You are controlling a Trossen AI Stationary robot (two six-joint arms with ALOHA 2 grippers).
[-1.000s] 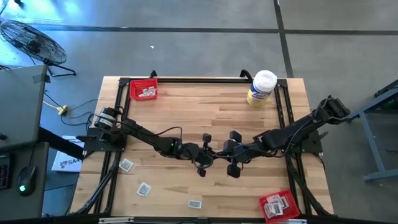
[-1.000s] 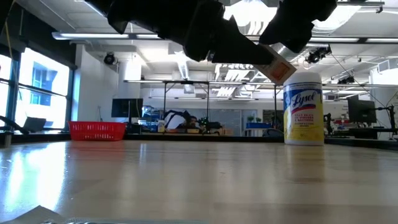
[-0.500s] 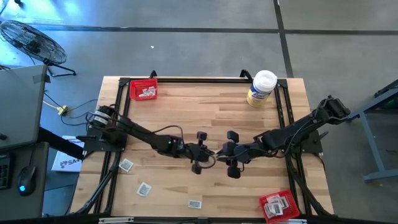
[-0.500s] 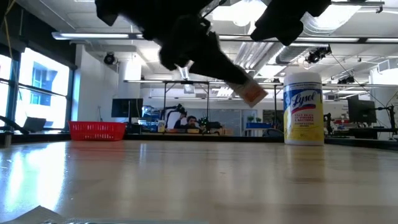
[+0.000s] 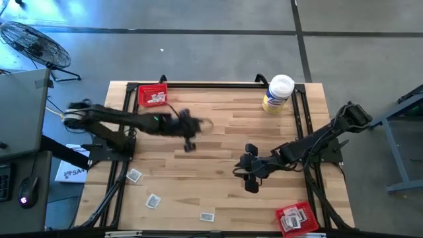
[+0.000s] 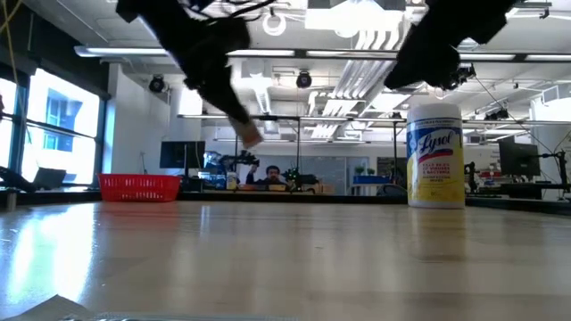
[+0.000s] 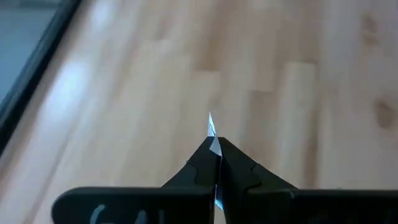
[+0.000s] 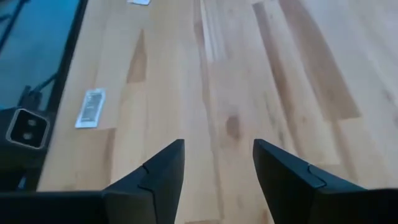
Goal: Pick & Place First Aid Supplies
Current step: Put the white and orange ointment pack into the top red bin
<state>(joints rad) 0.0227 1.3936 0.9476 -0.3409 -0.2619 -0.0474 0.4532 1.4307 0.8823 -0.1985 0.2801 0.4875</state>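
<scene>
Table: I saw the pale wooden plank table [image 5: 218, 106] with a black frame under both arms.
Tub: the white-lidded, yellow-labelled tub [image 5: 277, 94] stood at the table's far right corner.
Trays: one red mesh tray [image 5: 153, 96] sat at the table's far left corner with packets inside; a second red tray [image 5: 295, 219] sat at the near right corner, also with packets.
Left gripper [image 5: 198, 125]: I had it above the table just right of the far left tray, fingers [image 7: 239, 168] pinched together on a thin white-and-grey packet [image 7: 212, 127] seen edge-on.
Right gripper [image 5: 239, 173]: it hung above the table's near middle, fingers [image 8: 158, 171] spread apart and empty.
Loose packets: three flat square packets [image 5: 134, 176] [image 5: 153, 200] [image 5: 207, 216] lay along the table's near left edge.
</scene>
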